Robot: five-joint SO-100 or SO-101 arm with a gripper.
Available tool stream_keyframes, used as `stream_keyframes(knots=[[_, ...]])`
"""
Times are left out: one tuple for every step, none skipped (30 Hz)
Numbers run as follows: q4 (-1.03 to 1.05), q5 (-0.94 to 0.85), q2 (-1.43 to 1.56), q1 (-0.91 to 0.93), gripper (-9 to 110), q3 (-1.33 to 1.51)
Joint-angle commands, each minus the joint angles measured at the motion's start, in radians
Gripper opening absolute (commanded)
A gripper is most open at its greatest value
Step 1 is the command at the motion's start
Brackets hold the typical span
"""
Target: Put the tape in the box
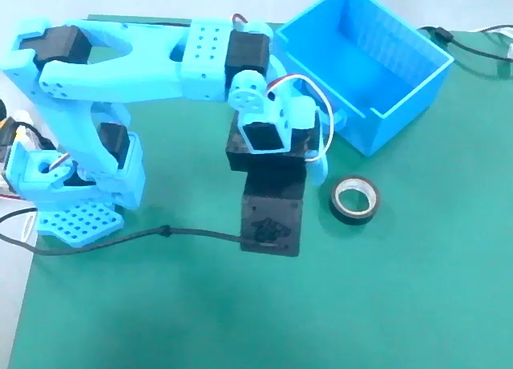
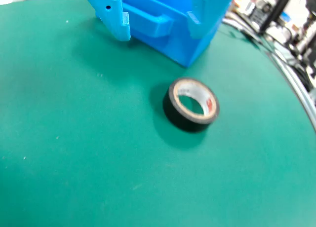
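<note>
1. Lying flat on the green counter [image 1: 401, 289], the tape [image 1: 354, 199] is resting with its open core facing up, sitting at about 3 o'clock from the middle of the fixed view and clear of the box [image 1: 365, 64], which is standing toward 1 o'clock.
2. Showing the same roll from close by, the wrist view is placing the tape [image 2: 191, 104] just right of centre, with the box [image 2: 163, 24] and its loop handle [image 2: 148, 20] rising toward 12 o'clock; roll and box are near each other but not touching.
3. Hanging over the counter just to the 9 o'clock side of the roll, the light-blue arm [image 1: 160, 56] is hiding its fingers beneath the black wrist block [image 1: 272, 208], so I cannot tell whether they are open or closed; nothing appears to be gripped.
4. Judging by its small size, the roll is probably light and stiff, with a smooth black outer wall that may be slightly slippery; it should not be fragile.
5. Taking hold would likely work best by pinching one side of the ring, one finger inside the whitish core and one outside, or by squeezing across the outer wall.
6. Counting: one tape, one box, one arm.
</note>
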Motion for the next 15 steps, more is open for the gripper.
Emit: stream_keyframes(knots=[[0.008,0.011,-0.04,-0.029,19,-0.089],[0.006,0.014,-0.055,-0.041,19,-0.094],[0.003,0.02,-0.067,-0.051,19,-0.097],[0.002,0.023,-0.081,-0.058,20,-0.1],[0.0,0.023,-0.098,-0.064,20,-0.104],[-0.002,0.025,-0.118,-0.071,20,-0.11],[-0.005,0.025,-0.138,-0.074,21,-0.118],[-0.009,0.025,-0.156,-0.077,21,-0.124],[-0.014,0.025,-0.175,-0.078,22,-0.13],[-0.018,0.025,-0.189,-0.078,22,-0.137],[-0.021,0.025,-0.199,-0.078,23,-0.144],[-0.025,0.025,-0.207,-0.075,25,-0.15],[-0.029,0.025,-0.212,-0.074,26,-0.153],[-0.034,0.025,-0.213,-0.074,27,-0.155],[-0.038,0.025,-0.215,-0.074,28,-0.156]])
